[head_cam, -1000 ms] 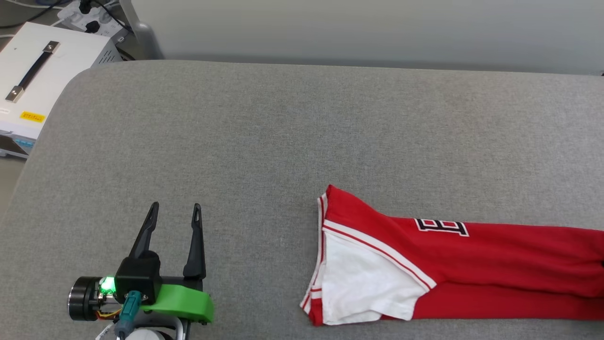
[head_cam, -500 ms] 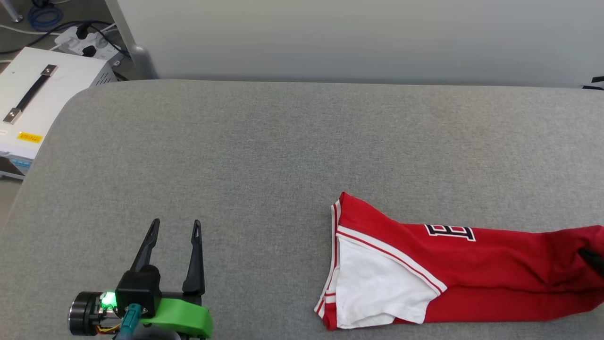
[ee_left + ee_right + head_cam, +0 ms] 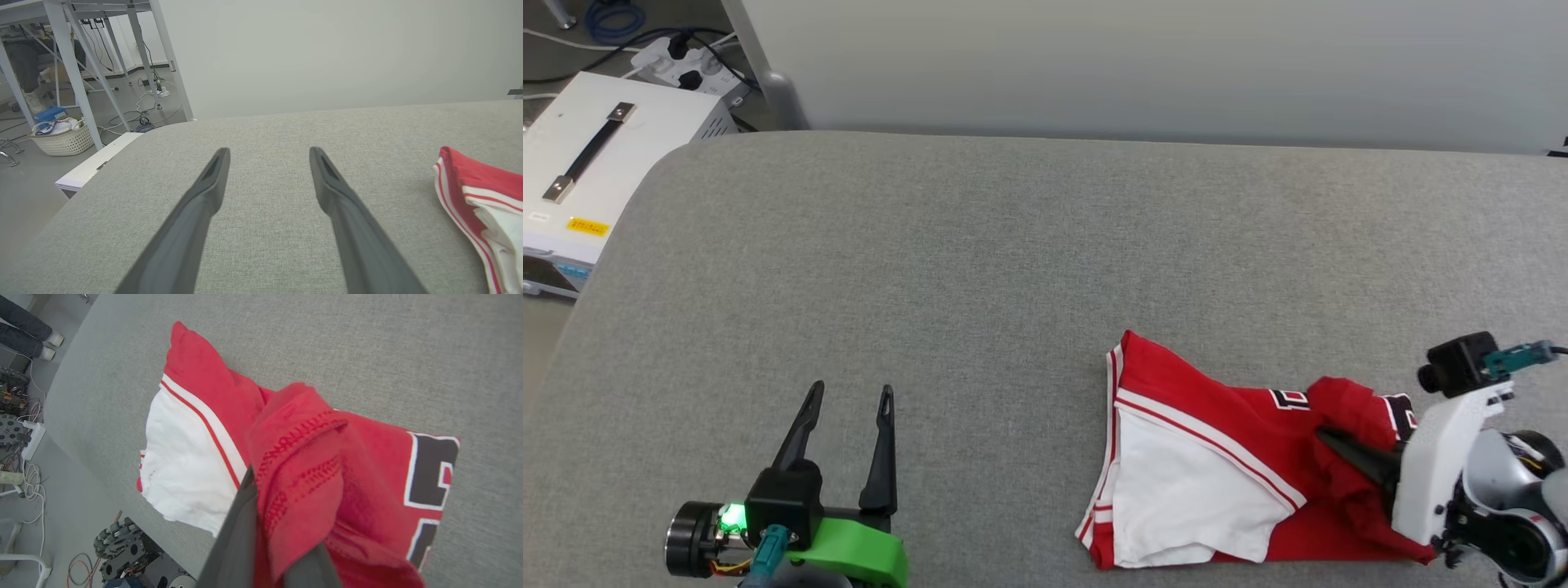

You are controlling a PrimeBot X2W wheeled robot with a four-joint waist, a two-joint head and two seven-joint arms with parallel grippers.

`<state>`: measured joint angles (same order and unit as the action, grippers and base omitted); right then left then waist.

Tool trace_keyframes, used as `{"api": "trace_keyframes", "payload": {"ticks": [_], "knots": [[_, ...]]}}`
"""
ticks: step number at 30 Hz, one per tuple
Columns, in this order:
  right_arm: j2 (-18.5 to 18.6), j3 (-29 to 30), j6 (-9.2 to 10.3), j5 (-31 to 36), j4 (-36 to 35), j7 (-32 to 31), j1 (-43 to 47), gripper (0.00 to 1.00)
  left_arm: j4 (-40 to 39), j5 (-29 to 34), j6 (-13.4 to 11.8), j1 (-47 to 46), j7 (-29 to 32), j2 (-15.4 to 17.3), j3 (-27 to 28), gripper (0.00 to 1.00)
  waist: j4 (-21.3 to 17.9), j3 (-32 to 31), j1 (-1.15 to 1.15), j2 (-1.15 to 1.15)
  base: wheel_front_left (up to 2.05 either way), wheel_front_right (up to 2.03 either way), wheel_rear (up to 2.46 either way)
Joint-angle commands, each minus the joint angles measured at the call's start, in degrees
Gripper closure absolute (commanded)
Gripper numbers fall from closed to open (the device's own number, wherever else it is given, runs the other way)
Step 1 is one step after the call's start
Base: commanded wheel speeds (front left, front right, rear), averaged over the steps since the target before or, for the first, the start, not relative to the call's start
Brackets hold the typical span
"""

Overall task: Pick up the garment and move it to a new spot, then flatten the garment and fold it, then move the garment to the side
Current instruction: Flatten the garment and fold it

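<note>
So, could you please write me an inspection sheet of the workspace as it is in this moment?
surface: grey padded table, garment lying on its right part.
job's things: garment, red with white sleeve, partly bunched, one fold lifted.
clutter: nothing seen.
grippers: right gripper shut on the garment's red fold; left gripper open, holding nothing.
cables: power strip and cables on the floor, far left.
surroundings: white case with black handle beside the table; pale wall behind.
</note>
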<state>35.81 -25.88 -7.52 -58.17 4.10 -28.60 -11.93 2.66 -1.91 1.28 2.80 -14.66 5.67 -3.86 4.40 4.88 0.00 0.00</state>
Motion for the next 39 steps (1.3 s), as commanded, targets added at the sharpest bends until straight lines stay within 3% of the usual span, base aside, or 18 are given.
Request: {"api": "trace_keyframes", "payload": {"ticks": [1, 15, 22, 24, 25, 26, 27, 34, 39], "knots": [[-1.2, -0.8, 0.03, 1.1, 0.0, -0.3, -1.6, 1.00, 0.1, 0.5, 0.2, -0.9, -0.3, -0.3, -0.2, 0.00, 0.7, 0.3, 0.00, 0.00, 0.00, 0.00, 0.00], [-12.2, -10.4, 0.03, 10.0, 8.9, 0.7, -12.6, 1.00, 0.3, 0.8, 0.5, -2.4, -0.3, -1.1, -1.3, 0.00, 3.2, 2.8, 0.00, 0.00, 0.00, 0.00, 0.00], [-14.6, -13.9, 0.03, 11.5, 18.1, 3.1, -14.1, 1.00, 0.4, 0.9, 0.2, -3.2, -0.3, -1.4, -1.5, 0.00, 3.7, 4.0, 0.00, 0.00, 0.00, 0.00, 0.00], [-14.8, -14.7, 0.03, 11.4, 19.2, 4.5, -14.1, 0.65, 0.4, 1.0, 0.0, -3.2, -0.3, -1.5, -1.5, 0.00, 3.6, 4.0, 0.00, 0.00, 0.00, 0.00, 0.00], [-14.7, -15.0, 0.03, 11.1, 19.1, 5.4, -14.0, 0.37, 0.5, 0.9, -0.2, -3.2, -0.3, -1.5, -1.4, 0.00, 3.4, 3.9, 0.00, 0.00, 0.00, 0.00, 0.00], [-14.3, -15.4, 0.03, 11.3, 18.7, 6.3, -14.1, 0.37, 0.5, 0.8, -0.2, -3.1, -0.3, -1.6, -1.3, 0.00, 3.2, 3.9, 0.00, 0.00, 0.00, 0.00, 0.00], [-13.7, -15.8, 0.03, 11.9, 17.8, 8.0, -14.2, 0.00, 0.6, 0.7, -0.1, -3.0, -0.3, -1.6, -1.2, 0.00, 2.9, 3.7, 0.00, 0.00, 0.00, 0.00, 0.00], [-9.1, -13.8, 0.03, 13.3, 8.5, 17.9, -11.4, 0.00, 0.6, 0.5, 0.1, -2.3, -0.3, -1.6, -0.3, 0.00, 1.0, 1.8, 0.00, 0.00, 0.00, 0.00, 0.00], [-7.6, -5.8, 0.03, 16.7, 3.1, 24.7, -7.0, 0.00, 0.4, 0.6, 0.4, -1.7, -0.3, -1.2, 0.2, 0.00, -0.6, 0.7, 0.00, 0.00, 0.00, 0.00, 0.00]]}}
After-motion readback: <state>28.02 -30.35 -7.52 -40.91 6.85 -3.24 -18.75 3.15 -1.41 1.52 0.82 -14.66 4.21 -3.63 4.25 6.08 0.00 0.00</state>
